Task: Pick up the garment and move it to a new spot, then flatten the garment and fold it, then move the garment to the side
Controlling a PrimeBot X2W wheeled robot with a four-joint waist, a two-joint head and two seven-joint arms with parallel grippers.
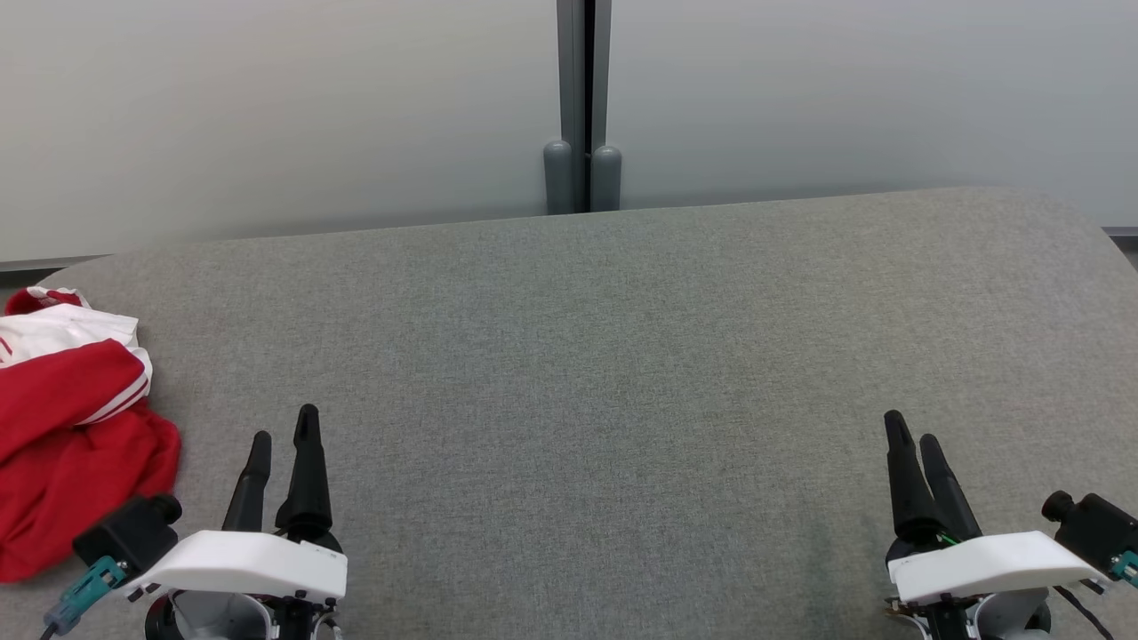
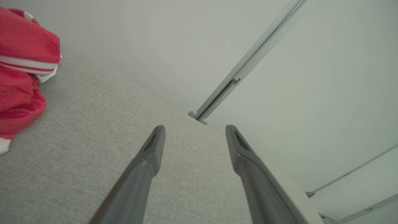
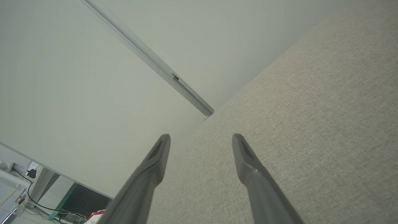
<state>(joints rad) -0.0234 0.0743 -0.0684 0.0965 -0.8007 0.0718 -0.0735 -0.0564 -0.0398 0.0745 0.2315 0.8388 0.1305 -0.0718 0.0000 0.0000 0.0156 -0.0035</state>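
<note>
Crumpled red garment with white striped trim (image 1: 71,444) sits bunched at the left edge of the grey woven-fabric surface (image 1: 587,356), part of it running out of the head view; in the left wrist view it shows at upper left (image 2: 21,93), heaped, not flat. Just right of it, near the front edge, is the left gripper (image 1: 284,428): two long dark fingers spread apart, pointing toward the far edge, close to the garment but apart from it. The left wrist view confirms a wide gap between the fingers (image 2: 195,129), bare fabric behind. Middle of the far edge: grey vertical post with two rounded caps (image 1: 582,178) between pale wall panels. At the front right, the right gripper (image 1: 911,431) hovers over bare fabric, well apart from the garment; right wrist view shows its fingers apart too (image 3: 201,137).
</note>
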